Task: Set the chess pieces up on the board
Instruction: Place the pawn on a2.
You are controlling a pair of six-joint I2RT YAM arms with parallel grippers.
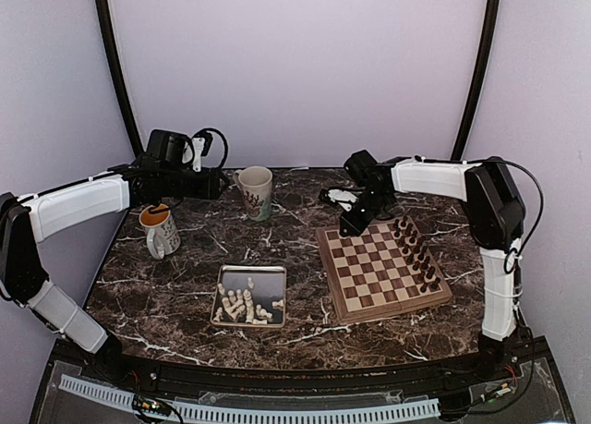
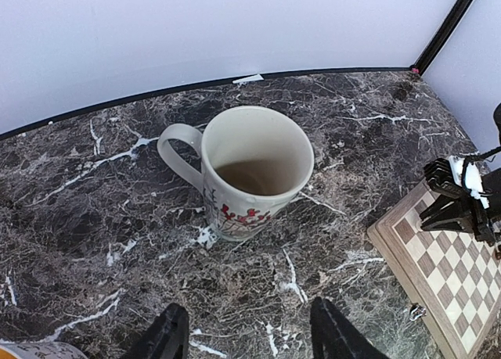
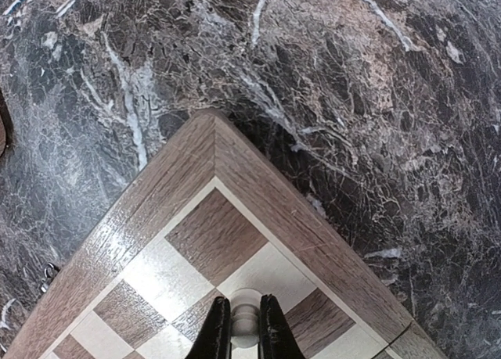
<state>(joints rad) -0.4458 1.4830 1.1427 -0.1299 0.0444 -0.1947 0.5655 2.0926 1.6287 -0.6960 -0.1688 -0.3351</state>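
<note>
The board (image 1: 380, 269) lies right of centre, with dark brown pieces lined along its right side. Its far left corner fills the right wrist view (image 3: 235, 179). My right gripper (image 3: 243, 334) is shut on a cream-white chess piece (image 3: 244, 316) and holds it over a light square near that corner; from above the gripper (image 1: 350, 228) sits at that corner. Several more cream-white chess pieces (image 1: 242, 305) lie in the silver tray (image 1: 249, 276). My left gripper (image 2: 246, 328) is open and empty above the marble, short of a white mug (image 2: 252, 171).
The white flowered mug (image 1: 256, 191) stands at the back centre. An orange-rimmed mug (image 1: 159, 230) stands at the left under my left arm. The board's corner (image 2: 438, 273) and the right gripper show at the right of the left wrist view.
</note>
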